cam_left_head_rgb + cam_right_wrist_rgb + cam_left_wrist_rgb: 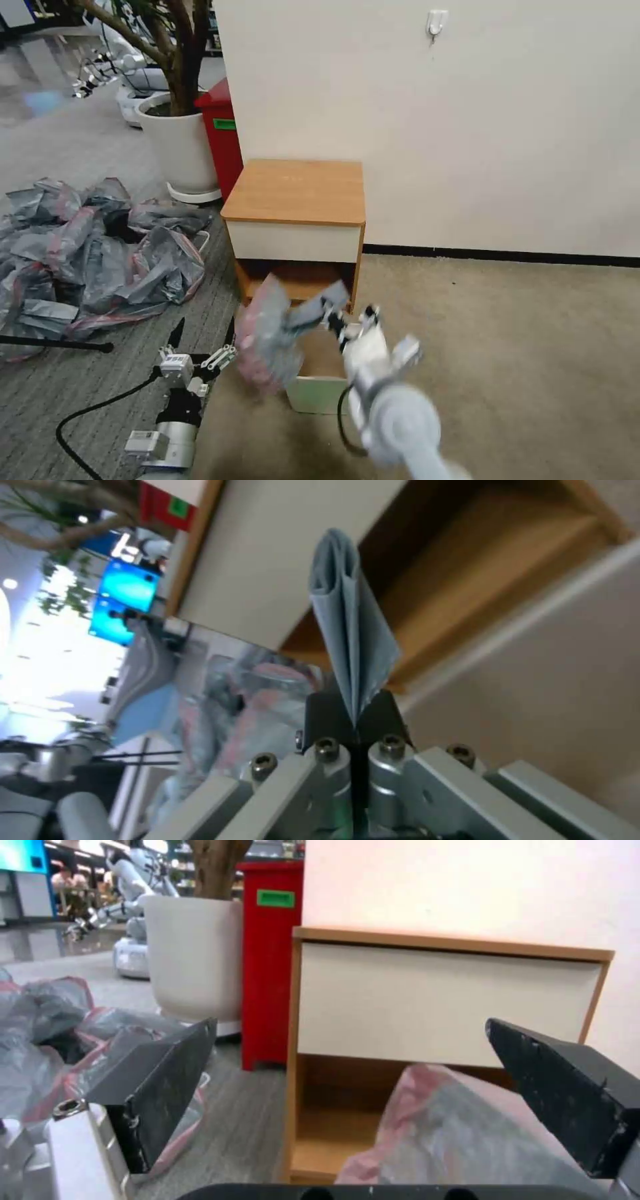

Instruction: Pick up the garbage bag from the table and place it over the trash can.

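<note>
1. Far left, a heap of grey-pink bags (87, 253) sprawls on the floor, crinkly and thin.
2. Near left, the left gripper (203, 341) hangs low with its dark, wedge-shaped fingers (167, 1080) spread wide, holding nothing.
3. Centre, the garbage bag (270, 337) hangs in the air in front of the table (297, 193), a wooden cabinet with a smooth, bare top; its film looks limp and translucent.
4. The trash can (319, 393), pale green and rectangular, sits on the floor just below the bag.
5. The right gripper (331, 313) is pinched tight on a folded edge of the bag.
6. Risk: the slippery film could slide free, or the mouth could stay collapsed and miss the rim.
</note>
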Robot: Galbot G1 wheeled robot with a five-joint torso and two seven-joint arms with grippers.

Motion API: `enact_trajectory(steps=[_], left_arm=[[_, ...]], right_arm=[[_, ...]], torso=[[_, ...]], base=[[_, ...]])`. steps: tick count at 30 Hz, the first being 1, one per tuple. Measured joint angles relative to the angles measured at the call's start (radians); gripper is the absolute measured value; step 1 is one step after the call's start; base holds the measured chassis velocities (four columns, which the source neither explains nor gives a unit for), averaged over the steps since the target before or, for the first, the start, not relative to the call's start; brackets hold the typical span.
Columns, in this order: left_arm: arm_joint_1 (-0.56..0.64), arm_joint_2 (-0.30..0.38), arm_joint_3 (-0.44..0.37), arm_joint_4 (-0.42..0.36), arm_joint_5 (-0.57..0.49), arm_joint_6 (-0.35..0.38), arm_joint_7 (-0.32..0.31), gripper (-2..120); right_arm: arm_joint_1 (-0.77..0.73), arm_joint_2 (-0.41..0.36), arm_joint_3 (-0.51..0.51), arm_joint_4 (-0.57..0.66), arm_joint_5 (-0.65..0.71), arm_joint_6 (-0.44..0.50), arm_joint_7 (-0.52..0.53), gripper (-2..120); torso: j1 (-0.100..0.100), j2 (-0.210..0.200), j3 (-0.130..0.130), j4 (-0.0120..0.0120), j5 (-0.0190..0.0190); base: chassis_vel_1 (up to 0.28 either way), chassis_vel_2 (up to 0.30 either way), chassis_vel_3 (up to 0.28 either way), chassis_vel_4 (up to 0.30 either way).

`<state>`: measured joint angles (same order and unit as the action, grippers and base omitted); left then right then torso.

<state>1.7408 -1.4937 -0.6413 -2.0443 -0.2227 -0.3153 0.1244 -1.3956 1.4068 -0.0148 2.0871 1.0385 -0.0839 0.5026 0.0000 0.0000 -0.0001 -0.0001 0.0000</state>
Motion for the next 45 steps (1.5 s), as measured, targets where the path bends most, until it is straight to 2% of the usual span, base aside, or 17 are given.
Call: enact_trajectory(steps=[9,18,23,26,28,29,32,33,36,38,40,41,43,45], left_arm=[[-0.011,-0.006,0.010,0.015,0.002,-0.011,0.000,100],[-0.026,0.002,0.008,0.019,-0.001,-0.011,0.000,100],[-0.028,-0.002,0.011,0.021,-0.001,-0.011,0.000,100],[-0.028,-0.006,0.014,0.023,0.000,-0.011,0.000,100],[-0.028,-0.007,0.017,0.025,0.002,-0.011,0.000,100],[-0.028,-0.007,0.017,0.025,0.002,-0.011,0.000,100],[-0.030,-0.007,0.021,0.027,0.004,-0.011,0.000,100],[-0.030,-0.007,0.021,0.027,0.004,-0.011,0.000,100],[-0.030,-0.005,0.024,0.024,0.010,-0.011,0.003,100],[-0.031,-0.004,0.024,0.023,0.012,-0.011,0.004,100],[-0.033,-0.002,0.026,0.023,0.018,-0.012,0.005,100],[-0.033,-0.002,0.026,0.023,0.018,-0.012,0.005,100],[-0.033,-0.001,0.032,0.023,0.021,-0.012,0.006,100],[-0.033,-0.001,0.034,0.023,0.023,-0.012,0.007,100]], right_arm=[[-0.011,-0.017,-0.004,-0.043,-0.082,0.017,0.010,0],[-0.017,-0.086,-0.024,-0.056,-0.183,0.011,0.013,0],[-0.017,-0.098,-0.033,-0.065,-0.221,0.005,0.014,0],[-0.020,-0.105,-0.034,-0.068,-0.240,0.001,0.016,7],[-0.024,-0.113,-0.033,-0.067,-0.252,-0.005,0.020,17],[-0.024,-0.113,-0.033,-0.067,-0.252,-0.005,0.020,17],[-0.031,-0.125,-0.029,-0.057,-0.280,-0.012,0.028,34],[-0.031,-0.125,-0.029,-0.057,-0.280,-0.012,0.028,34],[-0.040,-0.138,-0.021,-0.041,-0.303,-0.023,0.035,48],[-0.041,-0.141,-0.019,-0.039,-0.309,-0.024,0.037,50],[-0.048,-0.153,-0.010,-0.027,-0.325,-0.027,0.040,61],[-0.048,-0.153,-0.010,-0.027,-0.325,-0.027,0.040,61],[-0.053,-0.162,0.000,-0.016,-0.331,-0.028,0.041,72],[-0.054,-0.165,0.004,-0.012,-0.333,-0.028,0.042,76]], torso=[[0.000,0.000,0.000,0.0001,0.0000],[0.000,0.000,0.000,0.0001,0.0000],[0.000,0.000,0.000,0.0001,0.0001],[0.000,0.000,0.000,0.0001,0.0001],[0.000,0.000,0.000,0.0000,0.0001],[0.000,0.000,0.000,0.0000,0.0001],[0.000,0.000,0.000,0.0001,0.0001],[0.000,0.000,0.000,0.0001,0.0001],[0.000,0.000,0.000,0.0001,0.0001],[0.000,0.000,0.000,0.0001,0.0001],[0.000,0.000,0.000,0.0001,0.0001],[0.000,0.000,0.000,0.0001,0.0001],[0.000,0.000,0.000,0.0000,0.0001],[0.000,0.000,0.000,0.0000,0.0001]], base=[[0.000,0.000,0.000,0.000],[0.000,0.000,0.000,0.000],[0.000,0.000,0.000,0.000],[0.000,0.000,0.000,0.000],[0.000,0.000,0.000,0.000],[0.000,0.000,0.000,0.000],[0.000,0.000,0.000,0.000],[0.000,0.000,0.000,0.000],[0.000,0.000,0.000,0.000],[0.000,0.000,0.000,0.000],[0.000,0.000,0.000,0.000],[0.000,0.000,0.000,0.000],[0.000,0.000,0.000,0.000],[0.000,0.000,0.000,0.000]])
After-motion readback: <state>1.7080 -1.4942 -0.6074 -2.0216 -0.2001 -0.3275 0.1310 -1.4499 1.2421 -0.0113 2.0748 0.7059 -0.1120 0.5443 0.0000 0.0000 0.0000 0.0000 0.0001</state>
